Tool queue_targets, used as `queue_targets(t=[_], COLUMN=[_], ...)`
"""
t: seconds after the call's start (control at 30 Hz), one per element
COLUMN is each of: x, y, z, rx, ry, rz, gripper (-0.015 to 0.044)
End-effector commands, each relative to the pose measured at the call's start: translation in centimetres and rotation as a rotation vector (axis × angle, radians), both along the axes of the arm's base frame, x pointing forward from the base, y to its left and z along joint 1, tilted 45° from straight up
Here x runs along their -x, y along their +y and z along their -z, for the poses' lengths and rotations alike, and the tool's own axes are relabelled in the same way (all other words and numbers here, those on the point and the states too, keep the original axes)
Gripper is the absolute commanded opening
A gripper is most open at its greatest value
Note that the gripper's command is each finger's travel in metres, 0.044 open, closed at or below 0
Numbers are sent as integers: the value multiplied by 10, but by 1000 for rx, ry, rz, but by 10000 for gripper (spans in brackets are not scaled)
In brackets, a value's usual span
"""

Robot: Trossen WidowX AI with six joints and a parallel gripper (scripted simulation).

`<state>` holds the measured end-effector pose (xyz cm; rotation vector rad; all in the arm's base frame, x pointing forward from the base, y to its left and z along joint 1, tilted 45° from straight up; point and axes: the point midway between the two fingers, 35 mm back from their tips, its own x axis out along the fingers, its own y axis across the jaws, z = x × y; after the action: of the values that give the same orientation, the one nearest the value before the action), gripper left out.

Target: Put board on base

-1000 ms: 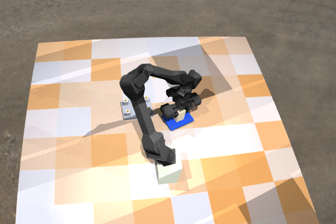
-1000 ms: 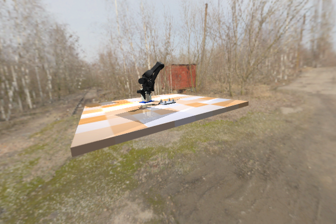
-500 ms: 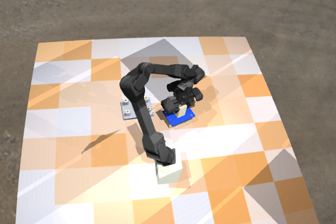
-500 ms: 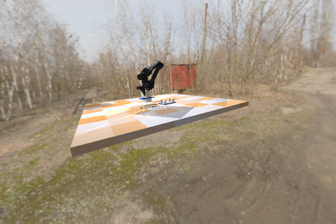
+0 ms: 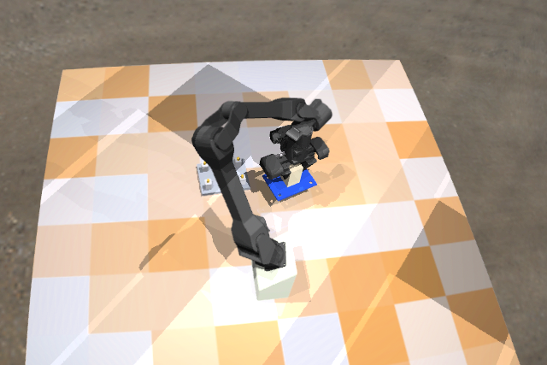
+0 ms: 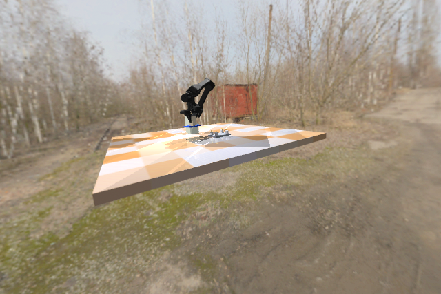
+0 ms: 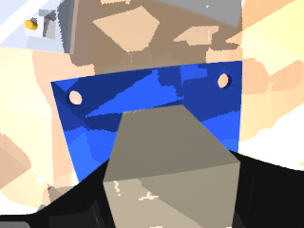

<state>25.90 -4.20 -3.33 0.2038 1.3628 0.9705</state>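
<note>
Left of centre in the top view, grey base (image 5: pixel 203 174) (image 6: pixel 221 136) (image 7: pixel 16 42), flat plate, smooth and matte, with four blocky posts (image 5: pixel 207 185) (image 6: pixel 216 133) (image 7: pixel 48 24). Small rounded gold pins (image 5: pixel 208 181) (image 6: pixel 226 129) (image 7: pixel 30 25) on top, shinier than the grey. Dark arm (image 5: pixel 238 193) (image 6: pixel 205 93) crosses over part of the base as seen from above, smooth chunky links, rounded joints. Its foot is at a pale, boxy pedestal (image 5: pixel 274 294), flat-sided.

Right of the base: blue board (image 5: pixel 287 193) (image 6: pixel 186 127) (image 7: pixel 142 85), thin flat plate, straight edges, round corner holes, sharp shadow patches across it. Board is up off the table, near the base but apart from it, no pin through a hole. Cream handle (image 5: pixel 294 174) (image 7: pixel 171 161) stands up from it, plain block, flat faces, crisp edges. Gripper (image 5: pixel 293 171) (image 6: pixel 190 120) (image 7: pixel 160 152) is around the handle, fingers partway open and clamped on it; exact contact spots hidden.

Table (image 5: pixel 119 246) (image 6: pixel 178 166) (image 7: pixel 266 28): thick slab, orange, peach and whitish checks, hard-edged shadows, strong glare near the pedestal. Setting is outdoors, not a room: bare thin trees (image 6: pixel 28 87) on the left, rusty red container (image 6: pixel 238 100) behind, brownish ground (image 5: pixel 265 8) (image 6: pixel 284 230) with mossy green patches, dirt track at right, pale sky
</note>
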Motion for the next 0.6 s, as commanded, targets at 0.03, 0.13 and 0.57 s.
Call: queue_targets(t=[0.03, 0.13, 0.57], x=[-8, -12, -24], y=[5, 9, 24], z=[-7, -11, -27], rx=[8, 12, 35], ry=[7, 12, 40], rz=[13, 20, 50], gripper=[0, 0, 0])
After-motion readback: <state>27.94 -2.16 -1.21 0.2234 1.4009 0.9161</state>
